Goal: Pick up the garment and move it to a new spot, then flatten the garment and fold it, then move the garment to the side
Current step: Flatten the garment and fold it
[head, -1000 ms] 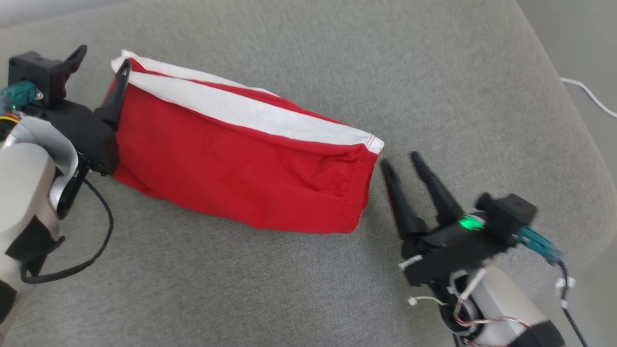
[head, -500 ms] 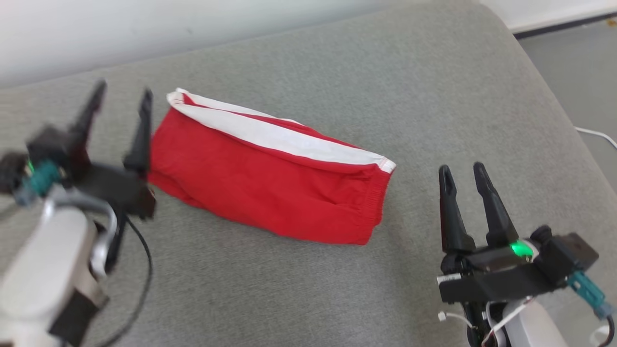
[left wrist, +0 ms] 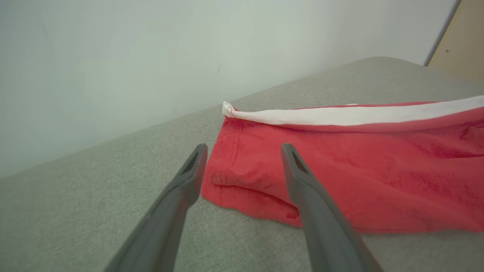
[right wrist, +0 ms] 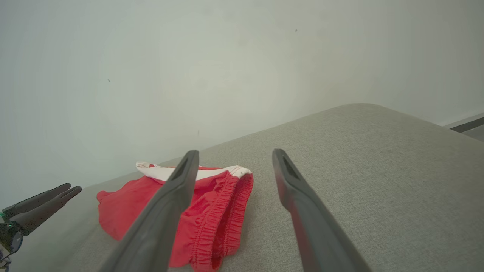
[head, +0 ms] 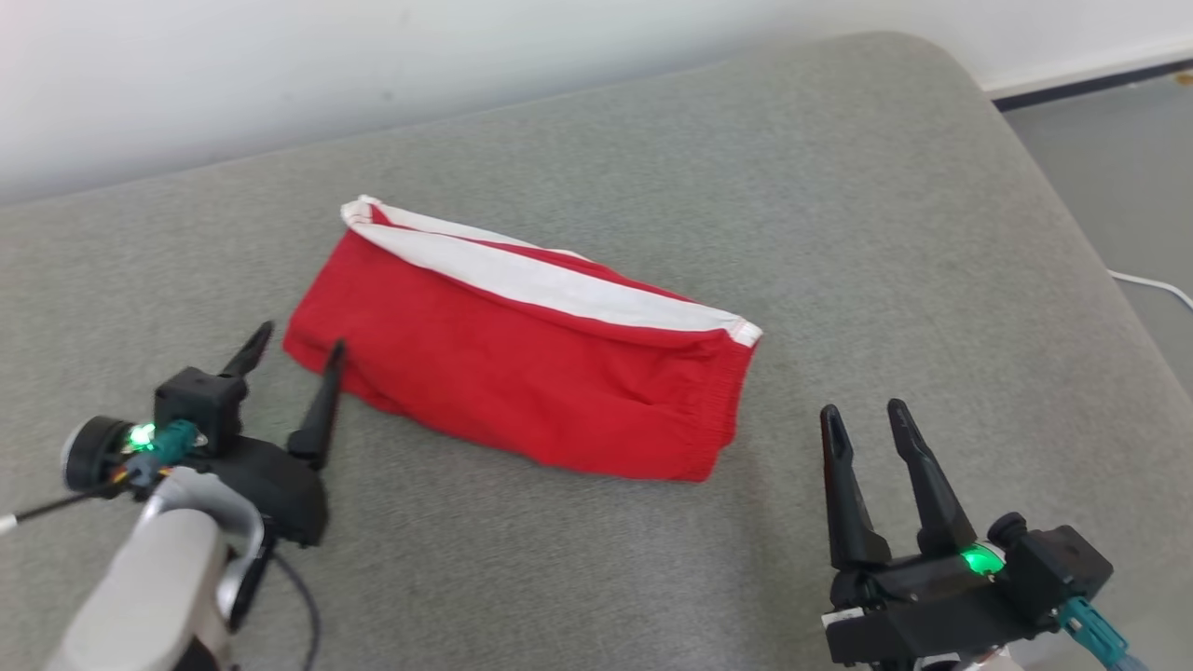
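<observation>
Left end effector [head: 296,341] and right end effector [head: 862,411] were open and empty, and the folded garment [head: 522,373] could be pulled undone if only one layer were pinched.

The shorts [head: 522,391] are bright red, with a plain white band [head: 559,289] along the far edge. The upholstered cushion [head: 839,186] is mottled grey. The left gripper [head: 301,335] and right gripper [head: 862,407] are black, each lit green. The wall [head: 280,75] is off-white.
</observation>
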Motion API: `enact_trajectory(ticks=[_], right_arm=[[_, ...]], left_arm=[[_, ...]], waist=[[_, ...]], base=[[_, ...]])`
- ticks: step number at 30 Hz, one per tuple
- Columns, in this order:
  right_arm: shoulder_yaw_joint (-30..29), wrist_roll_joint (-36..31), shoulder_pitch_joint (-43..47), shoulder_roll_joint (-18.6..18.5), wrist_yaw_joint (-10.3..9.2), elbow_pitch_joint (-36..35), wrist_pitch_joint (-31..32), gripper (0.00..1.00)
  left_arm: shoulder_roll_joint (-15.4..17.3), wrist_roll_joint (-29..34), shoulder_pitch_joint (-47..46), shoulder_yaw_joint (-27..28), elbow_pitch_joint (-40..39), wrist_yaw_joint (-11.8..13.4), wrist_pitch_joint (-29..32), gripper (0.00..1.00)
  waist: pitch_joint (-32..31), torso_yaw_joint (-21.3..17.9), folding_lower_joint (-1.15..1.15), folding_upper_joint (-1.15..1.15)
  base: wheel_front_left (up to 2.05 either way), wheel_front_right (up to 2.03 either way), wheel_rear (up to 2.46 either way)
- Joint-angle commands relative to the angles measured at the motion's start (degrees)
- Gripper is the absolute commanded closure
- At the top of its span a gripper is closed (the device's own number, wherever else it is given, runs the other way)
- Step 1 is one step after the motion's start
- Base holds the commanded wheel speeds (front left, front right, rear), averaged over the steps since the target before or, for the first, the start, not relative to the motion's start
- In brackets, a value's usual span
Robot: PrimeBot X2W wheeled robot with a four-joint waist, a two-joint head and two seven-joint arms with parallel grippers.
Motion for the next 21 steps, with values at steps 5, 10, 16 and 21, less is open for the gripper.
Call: enact_trajectory(ticks=[5,10,16,21], right_arm=[[1.38,1.15,-2.27,0.22,-0.15,0.53,0.01,0.0],[2.39,2.19,-3.31,0.24,-0.15,0.73,0.01,0.0],[3.25,3.54,-3.47,0.25,-0.15,0.94,0.01,0.0],[3.36,4.03,-3.68,0.26,-0.15,1.15,0.01,0.0]], left_arm=[[2.06,-4.1,-5.78,-1.63,7.44,-0.93,1.93,0.0],[6.49,-11.83,-9.64,-8.02,6.57,-0.8,9.75,0.0],[12.01,-20.93,-11.83,-12.32,5.32,-0.82,18.27,0.0],[13.34,-22.93,-11.65,-15.03,6.32,-0.83,21.15,0.0]], waist=[[2.16,-4.14,0.01,0.01],[3.74,-6.83,0.01,0.01],[4.58,-8.75,0.01,0.01],[4.56,-9.25,0.01,0.01]], base=[[0.0,0.0,0.0],[0.0,0.0,0.0],[0.0,0.0,0.0],[0.0,0.0,0.0]])
